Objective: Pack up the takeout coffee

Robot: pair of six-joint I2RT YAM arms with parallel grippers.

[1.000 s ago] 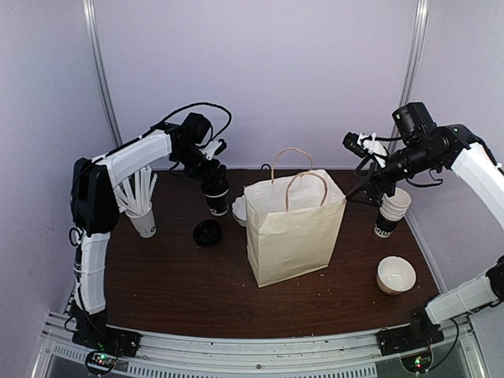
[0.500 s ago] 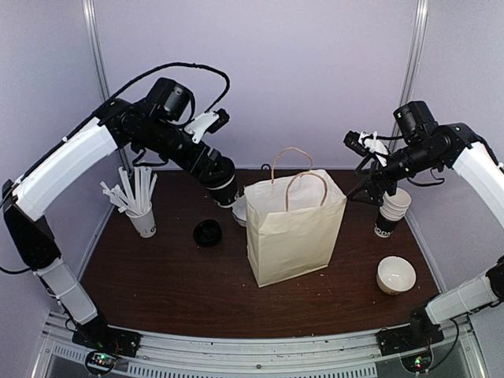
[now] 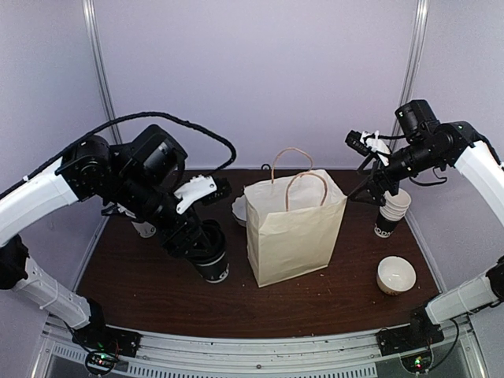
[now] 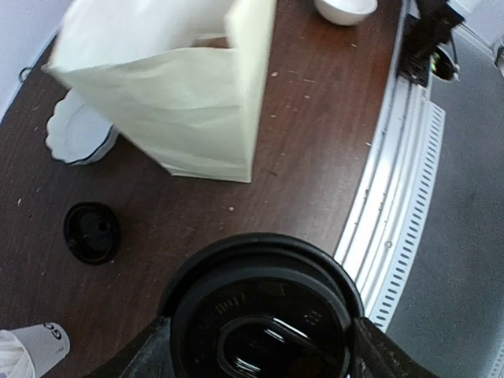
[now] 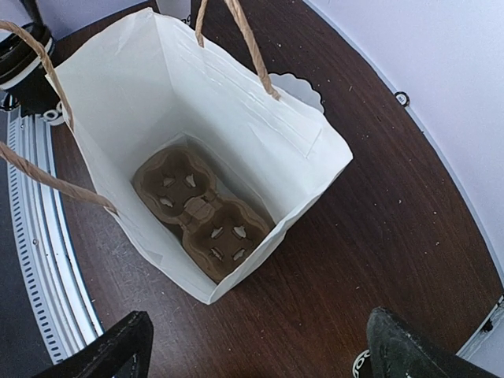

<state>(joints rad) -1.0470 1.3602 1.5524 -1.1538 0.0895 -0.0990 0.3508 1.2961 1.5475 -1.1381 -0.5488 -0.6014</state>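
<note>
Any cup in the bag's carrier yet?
No, the cardboard carrier at the bottom of the paper bag shows its slots empty.

The takeout coffee [image 3: 211,261] was lidded in black. It hung tilted in the left gripper [image 4: 264,350], above the table [image 3: 150,295].

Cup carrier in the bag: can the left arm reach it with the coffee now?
Probably, once lifted higher: the left pincer holds the takeout coffee high beside the bag, at about rim height. The mouth is open, the cup carrier empty.
</note>
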